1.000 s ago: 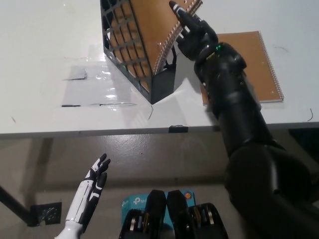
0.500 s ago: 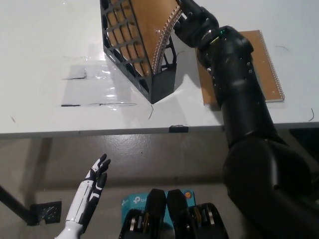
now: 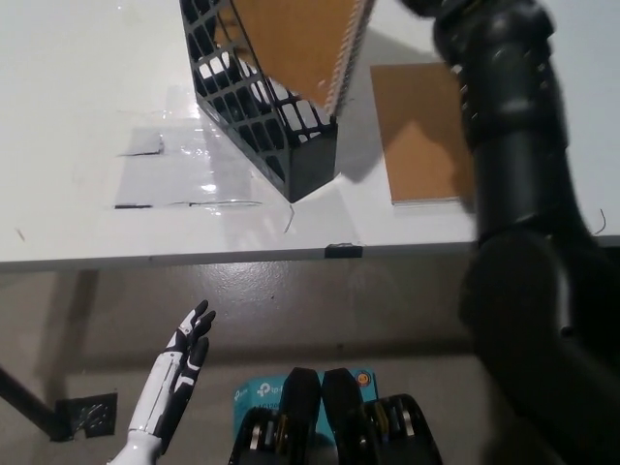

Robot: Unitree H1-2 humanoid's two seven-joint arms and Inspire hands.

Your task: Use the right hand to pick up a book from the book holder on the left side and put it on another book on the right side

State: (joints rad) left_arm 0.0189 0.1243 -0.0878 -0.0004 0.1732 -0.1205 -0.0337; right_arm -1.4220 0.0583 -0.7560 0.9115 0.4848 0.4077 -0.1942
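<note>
Brown book [image 3: 308,44] raised above holder [image 3: 260,111] — right hand's grip unseen — left hand [image 3: 174,383] spread

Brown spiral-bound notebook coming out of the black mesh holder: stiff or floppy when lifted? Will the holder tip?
The brown spiral-bound notebook likely lifts fairly stiff: its cover looks flat and unbowed above the holder. The black mesh book holder looks light and open, so a dragging corner might tip it. The right hand is out of view.

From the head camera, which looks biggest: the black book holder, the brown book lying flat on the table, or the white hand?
1. Black book holder, clearly largest.
2. Brown book lying flat, partly hidden by the black arm.
3. White hand, smallest, though nearer the camera.
</note>
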